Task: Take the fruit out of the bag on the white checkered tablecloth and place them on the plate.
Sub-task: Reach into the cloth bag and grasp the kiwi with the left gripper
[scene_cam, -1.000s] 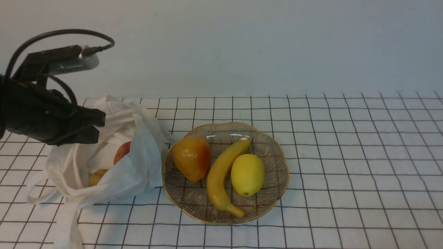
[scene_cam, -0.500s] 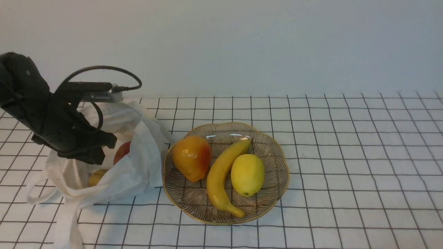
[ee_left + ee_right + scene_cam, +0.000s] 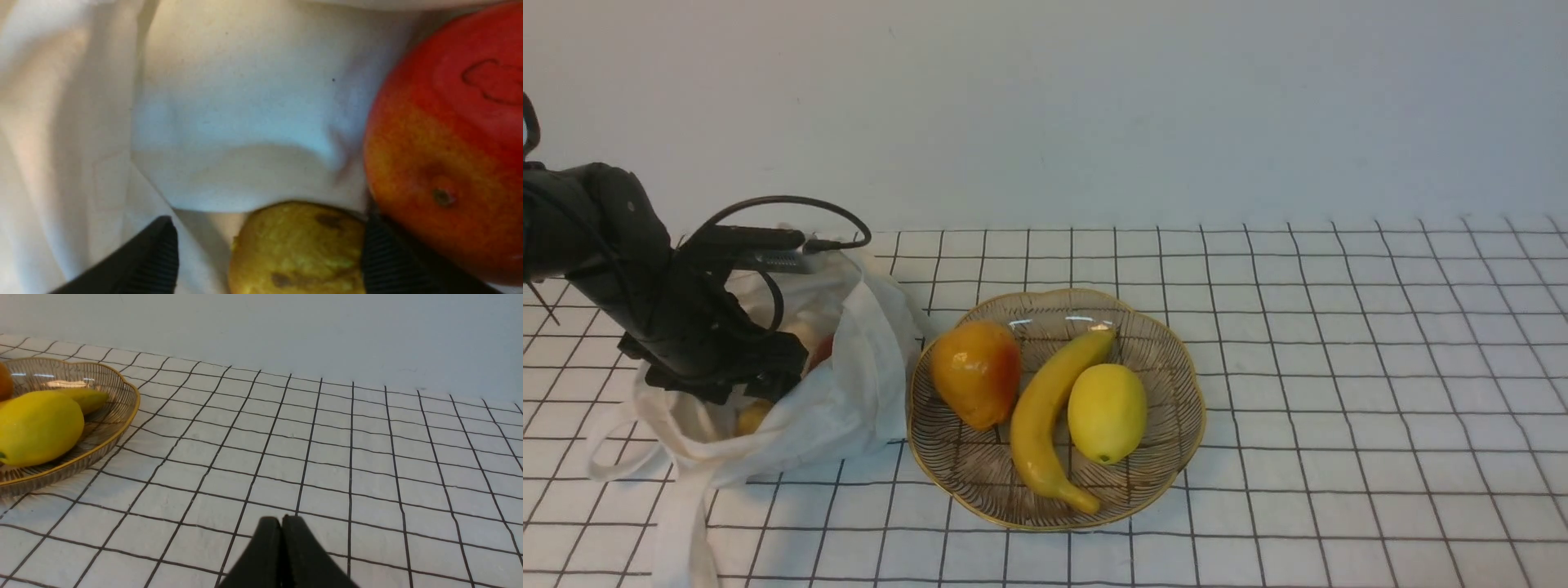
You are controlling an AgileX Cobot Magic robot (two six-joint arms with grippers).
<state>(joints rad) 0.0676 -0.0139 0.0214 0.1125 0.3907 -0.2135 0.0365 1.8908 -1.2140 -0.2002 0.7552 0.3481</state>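
Note:
The white bag [image 3: 849, 392] lies open at the left of the white checkered tablecloth [image 3: 1339, 367]. My left gripper [image 3: 747, 376] is down inside the bag's mouth. In the left wrist view the gripper [image 3: 269, 228] is open, with one finger on each side of the small olive-brown fruit [image 3: 298, 249]. One finger [image 3: 388, 257] sits between that fruit and the red-orange round fruit [image 3: 445, 139]. Both fruits barely show in the front view, the olive one [image 3: 750, 418] and the red one [image 3: 823, 351]. The gold-rimmed glass plate [image 3: 1194, 408] stands right of the bag. My right gripper [image 3: 282, 522] is shut and empty over bare cloth.
On the plate lie an orange pear-like fruit [image 3: 976, 371], a banana [image 3: 1045, 416] and a lemon [image 3: 1107, 412]. The bag's strap handles [image 3: 613, 469] trail toward the front left. A plain wall [image 3: 1094, 106] rises behind the table.
My left arm has come down and forward, from above the bag's left side into its mouth. The red fruit is now mostly hidden behind the gripper.

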